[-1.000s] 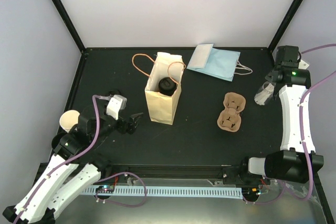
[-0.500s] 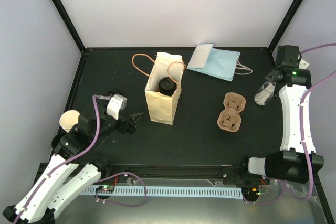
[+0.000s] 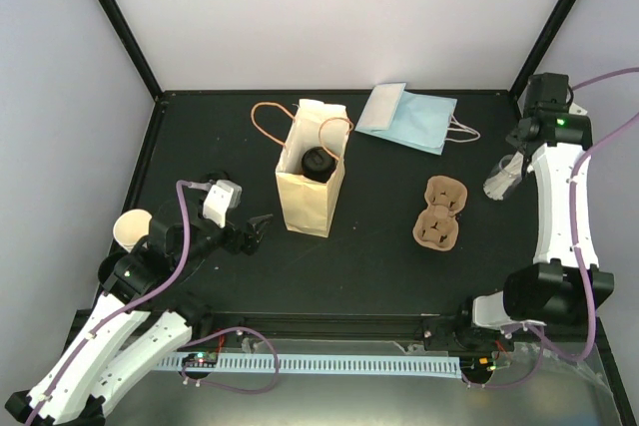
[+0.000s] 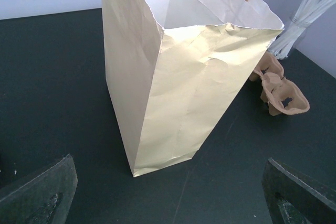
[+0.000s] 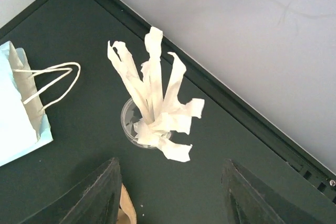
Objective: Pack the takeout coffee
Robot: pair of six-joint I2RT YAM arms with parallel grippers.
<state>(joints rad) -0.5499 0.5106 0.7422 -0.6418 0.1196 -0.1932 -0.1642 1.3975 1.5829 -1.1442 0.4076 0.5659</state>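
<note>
Your L gripper (image 3: 257, 231) has its jaws spread wide, nothing btw them and touching nothing; on the L wrist cam its dark fingers (image 4: 38, 192) sit at the two bottom corners w/ bare black table top (image 4: 58, 93) btw them. Just ahead of those tips stands the upright tan paper bag w/ twisted orange-brown handles (image 4: 184, 103), mouth open to the top, near but apart from the fingers. Your R gripper (image 3: 515, 155) is also open, narrower than the L, holding nothing; its fingers (image 5: 100, 192) hang above and to either side of a clear plastic cup of white paper-wrapped straws (image 5: 137, 128), no contact visible. The small black-lidded takeout coffee (image 3: 318, 161) is inside the tan bag, so ahead of the L fingertips and well apart from the R ones. From the top cam you only get the round black lid, w/ the bag walls hiding the cup body; the L wrist cam doesn't show it at all. It stands upright, lid up toward the bag mouth, long axis vertical. Btw the bag and the R fingers lies a brown moulded-pulp cup carrier (image 3: 441, 213); left of the R fingers a light blue paper bag w/ white handles (image 5: 16, 124) lies flat.
</note>
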